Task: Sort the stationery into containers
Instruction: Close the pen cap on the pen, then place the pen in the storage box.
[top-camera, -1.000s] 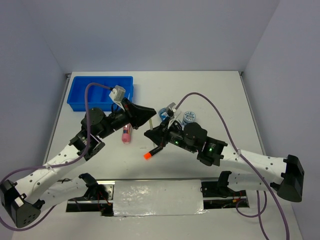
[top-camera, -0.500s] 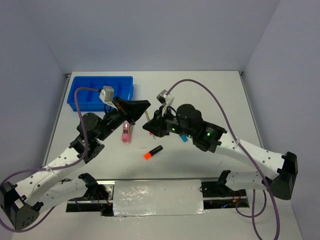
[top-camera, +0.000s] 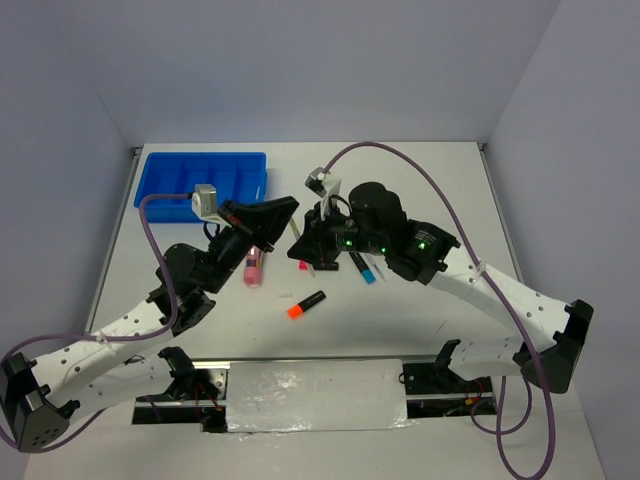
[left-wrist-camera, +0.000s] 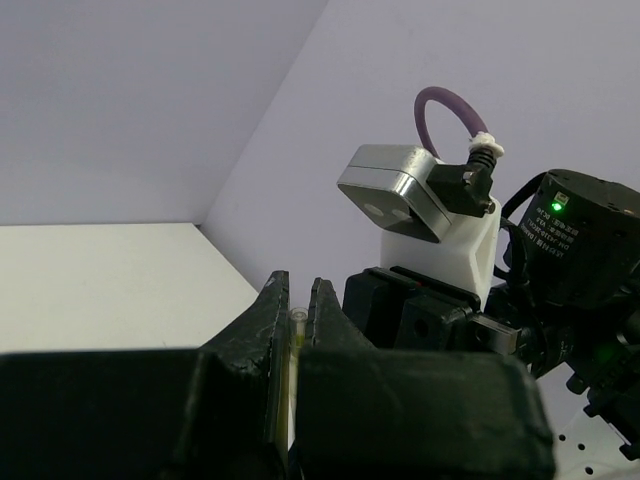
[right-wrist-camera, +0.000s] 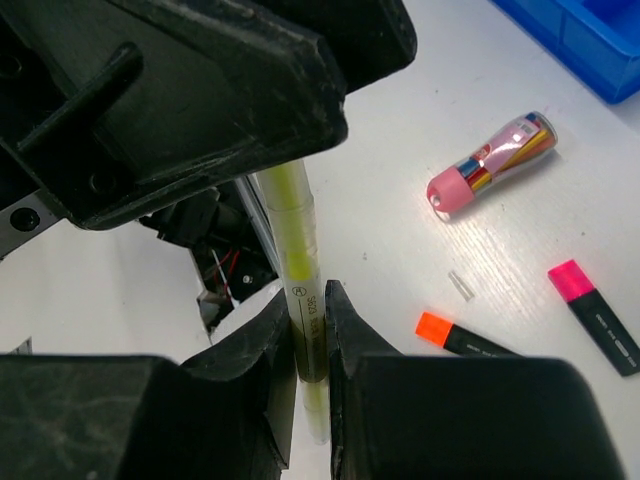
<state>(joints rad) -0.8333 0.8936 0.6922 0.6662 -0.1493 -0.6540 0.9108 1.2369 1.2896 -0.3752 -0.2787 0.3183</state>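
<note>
A thin yellow-green pen (right-wrist-camera: 296, 226) is held in the air between both grippers. My right gripper (right-wrist-camera: 308, 312) is shut on its barrel, and my left gripper (left-wrist-camera: 297, 300) is shut on its clear end (left-wrist-camera: 298, 318). From above the two grippers (top-camera: 286, 214) (top-camera: 303, 243) meet nose to nose over the table's middle. On the table lie a pink tube (top-camera: 252, 268) (right-wrist-camera: 490, 162), an orange-ended marker (top-camera: 306, 304) (right-wrist-camera: 465, 338), a pink-ended marker (right-wrist-camera: 593, 315) and a blue-ended marker (top-camera: 363, 268). The blue divided tray (top-camera: 200, 180) sits at the back left.
A tiny clear cap (right-wrist-camera: 460, 285) lies between the pink tube and the orange-ended marker. The right arm's wrist camera (left-wrist-camera: 400, 195) hangs close in front of my left gripper. A purple cable (top-camera: 400, 165) arcs over the right arm. Grey walls enclose the table.
My left gripper has shut on the pen's end. The right arm has lifted and turned a little with the pen, now covering the spot where blue jars showed.
</note>
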